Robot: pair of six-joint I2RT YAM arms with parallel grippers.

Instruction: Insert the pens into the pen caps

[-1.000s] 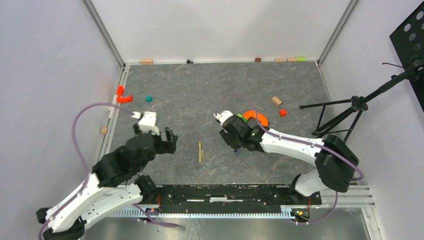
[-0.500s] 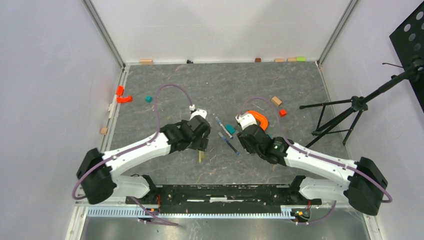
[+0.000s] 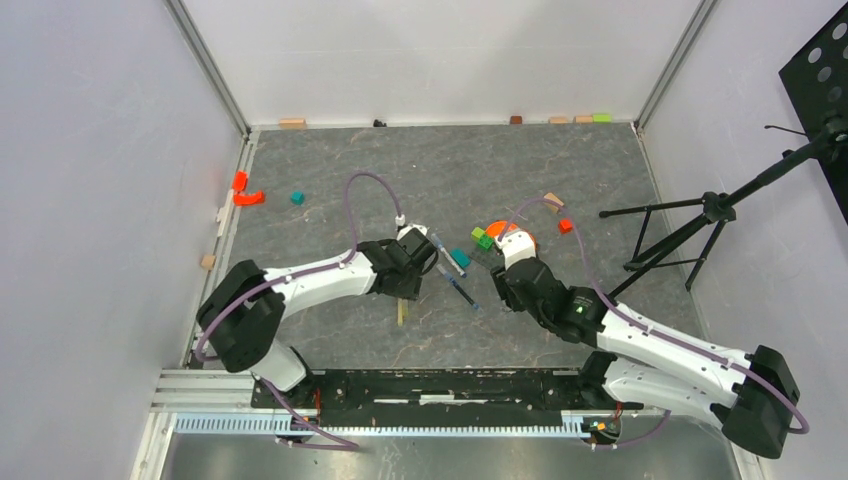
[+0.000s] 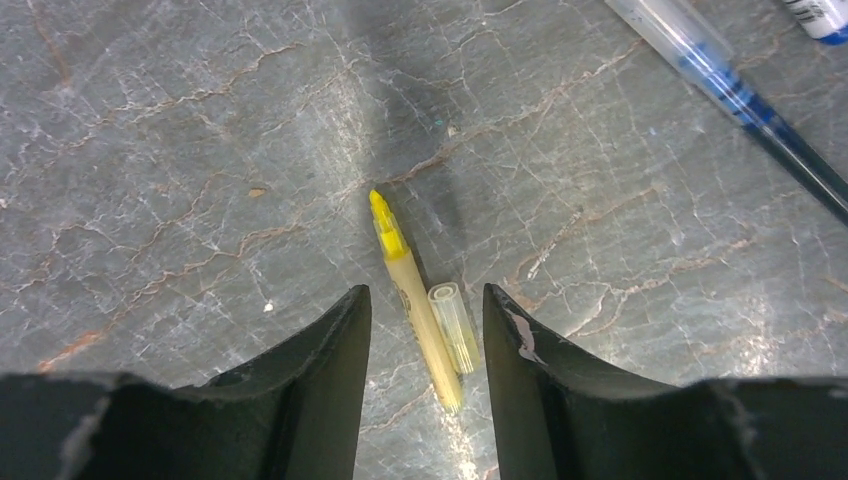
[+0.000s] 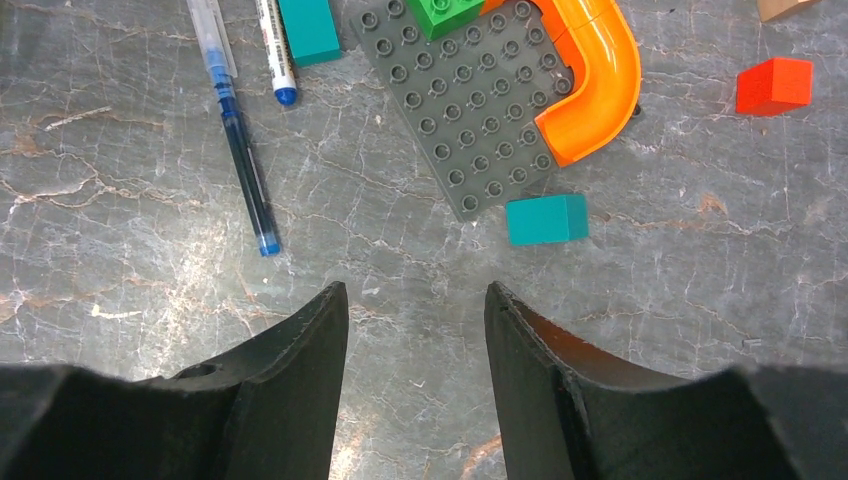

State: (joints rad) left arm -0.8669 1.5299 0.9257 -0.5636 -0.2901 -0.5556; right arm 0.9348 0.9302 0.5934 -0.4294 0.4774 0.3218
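A pale yellow pen [image 4: 412, 295] lies on the grey marbled table, and a short clear yellowish pen cap [image 4: 456, 328] lies touching its right side. My left gripper [image 4: 425, 292] is open and low over them, one finger on each side, with a gap to both. From above, the yellow pen [image 3: 401, 313] pokes out below the left gripper [image 3: 405, 290]. A blue-ink pen [image 5: 236, 135] and a white pen with a blue end [image 5: 275, 55] lie ahead-left of my right gripper [image 5: 415, 290]. That gripper is open over bare table.
A grey studded baseplate [image 5: 470, 120] carries an orange arch [image 5: 600, 80] and a green brick [image 5: 450, 12]. Teal blocks [image 5: 545, 218] [image 5: 310, 30] and a red block [image 5: 775, 85] lie around it. More small blocks line the back wall. A black stand [image 3: 700, 215] rises at the right.
My left arm swung from the left side to the centre, came down over the yellow pen, and its jaws narrowed. My right arm drew back to the right, uncovering the pens and green bricks.
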